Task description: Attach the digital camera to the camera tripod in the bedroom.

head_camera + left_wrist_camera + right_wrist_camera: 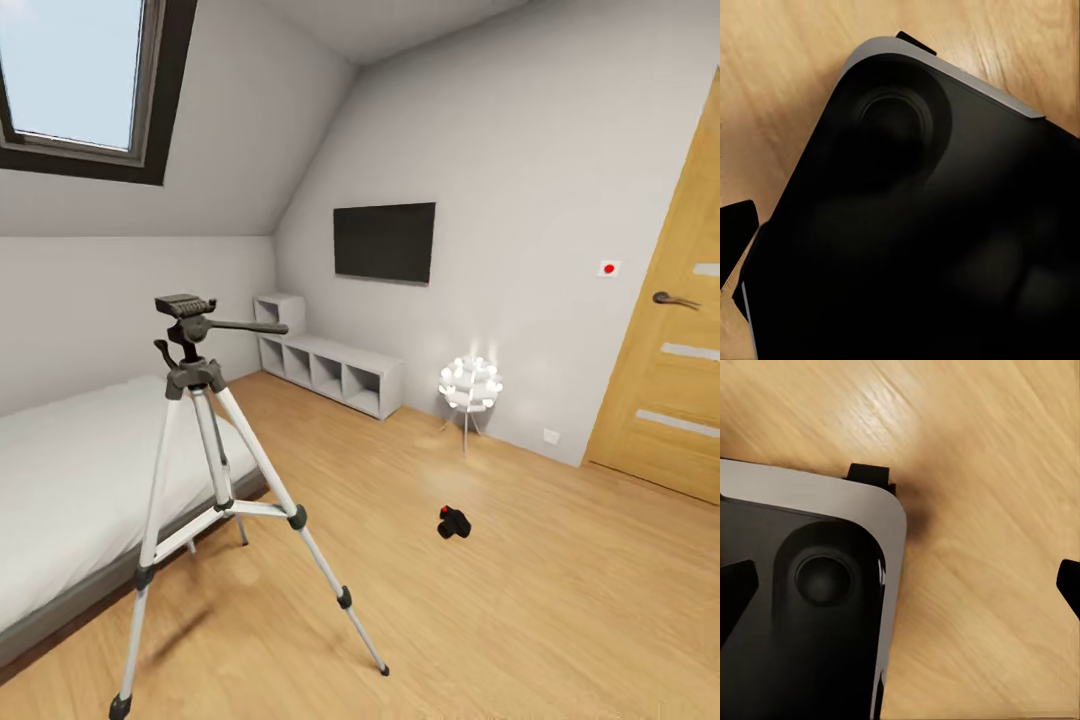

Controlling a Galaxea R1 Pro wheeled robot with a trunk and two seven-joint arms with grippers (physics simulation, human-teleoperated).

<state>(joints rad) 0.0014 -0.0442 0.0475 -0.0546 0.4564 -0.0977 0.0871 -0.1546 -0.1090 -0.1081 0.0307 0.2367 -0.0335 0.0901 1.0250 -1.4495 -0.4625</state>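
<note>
1. Hanging beside the robot's own dark base (802,607), the right gripper (900,585) points down at the wood floor (982,510). Its 2 fingertips (735,592) sit at opposite edges of the right wrist view, so the jaws are spread wide with nothing between them.
2. The left gripper (900,232) also points down over the base (945,225). Only 1 dark fingertip (739,225) stands out against the floor (780,75); the other is lost against the black body, so whether this gripper is spread or pressed together cannot be told.
3. Both arms seem tucked low like this for travel, since no task object lies within reach of either gripper.
4. Ahead of the grippers and slightly toward the right one, the digital camera (453,522) lies on the bare floor (560,600), well apart from everything else, its red button facing up.
5. Ahead and toward the left gripper, nearer than the camera, the camera tripod (215,470) stands with 3 legs splayed. Its dark pan head (185,305) is bare, and its long handle aims toward the right side.
6. Past the tripod on the left gripper's side runs the low bed (70,480), just beside 1 tripod foot.
7. Farther out stand the white cube shelves (330,370), the petal-shaped floor lamp (470,385) and the wooden door (670,350).
8. Judged from this, the task is barely begun: the robot most likely needs to roll forward and collect the camera first, probably with the right gripper.
</note>
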